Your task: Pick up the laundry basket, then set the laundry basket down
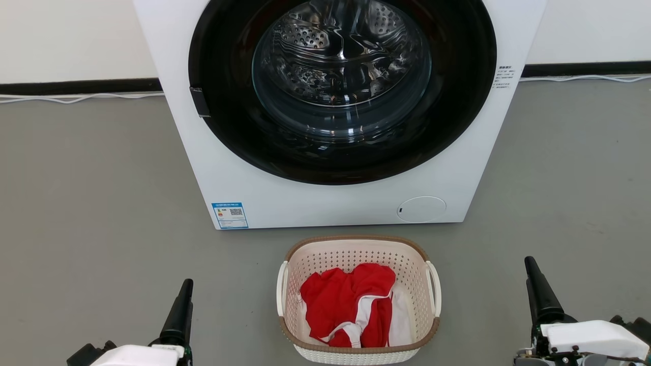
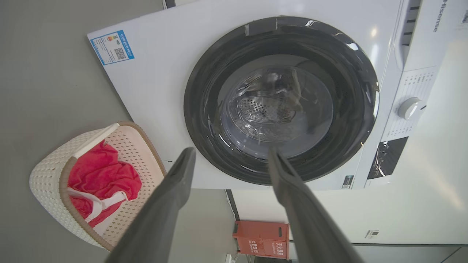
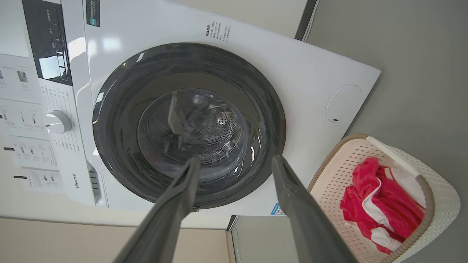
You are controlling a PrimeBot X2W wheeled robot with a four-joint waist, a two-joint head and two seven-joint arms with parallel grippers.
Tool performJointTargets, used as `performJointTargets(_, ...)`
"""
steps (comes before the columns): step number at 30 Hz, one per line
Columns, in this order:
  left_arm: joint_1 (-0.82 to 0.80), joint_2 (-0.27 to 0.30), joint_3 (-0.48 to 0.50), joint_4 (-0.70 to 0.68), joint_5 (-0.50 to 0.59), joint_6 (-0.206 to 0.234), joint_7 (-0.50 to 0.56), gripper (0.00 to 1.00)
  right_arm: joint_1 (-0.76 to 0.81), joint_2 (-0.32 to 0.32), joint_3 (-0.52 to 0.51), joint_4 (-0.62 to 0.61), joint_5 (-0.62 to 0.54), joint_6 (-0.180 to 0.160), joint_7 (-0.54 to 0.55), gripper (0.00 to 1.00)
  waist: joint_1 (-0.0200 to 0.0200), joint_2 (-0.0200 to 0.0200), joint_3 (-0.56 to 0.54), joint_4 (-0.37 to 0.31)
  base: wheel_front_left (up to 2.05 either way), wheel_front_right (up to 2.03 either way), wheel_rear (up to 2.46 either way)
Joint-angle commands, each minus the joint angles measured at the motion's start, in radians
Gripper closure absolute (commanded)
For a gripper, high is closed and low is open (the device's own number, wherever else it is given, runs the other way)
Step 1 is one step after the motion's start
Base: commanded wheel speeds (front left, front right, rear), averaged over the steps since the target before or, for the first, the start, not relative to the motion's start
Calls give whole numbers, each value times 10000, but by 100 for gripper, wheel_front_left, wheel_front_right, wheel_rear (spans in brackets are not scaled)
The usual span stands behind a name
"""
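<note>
Laundry basket [image 1: 356, 239] sits upright on the grey floor [image 1: 101, 213], just in front of the washing machine [image 1: 325, 206], which backs onto the floor's wall edge. It is centred under the door and holds a red-and-white garment [image 1: 346, 300]. Left gripper [image 2: 231, 157]: jaws open wide, nothing in them, low on the robot's left and well apart from the basket. Right gripper [image 3: 236, 162]: same on the right, jaws open and empty. My read: the pick-up step hasn't started and we're at pre-approach. The next move calls for both arms to come inward and down, one to the left loop handle [image 1: 280, 290] and one to the right loop handle [image 1: 435, 287]. Then line the jaws across each loop, close, and lift evenly so the basket stays level.
</note>
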Motion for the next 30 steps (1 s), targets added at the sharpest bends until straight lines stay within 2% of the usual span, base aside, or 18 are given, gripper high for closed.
performJointTargets(1,-359,77,24,-256,386,87,-119,0,-125,-155,114,-382,-550,22,-174,0,-1,0,-1,-1,0,0,0)
performJointTargets(15,-300,92,-194,-423,2330,345,-530,0,-85,-176,313,-486,-3070,30,-585,0,-1,0,22,-22,0,0,0)
performJointTargets(30,-253,108,-363,-460,4133,648,-940,0,-117,-267,544,-306,-5089,38,-996,0,-1,0,0,-52,0,0,0)
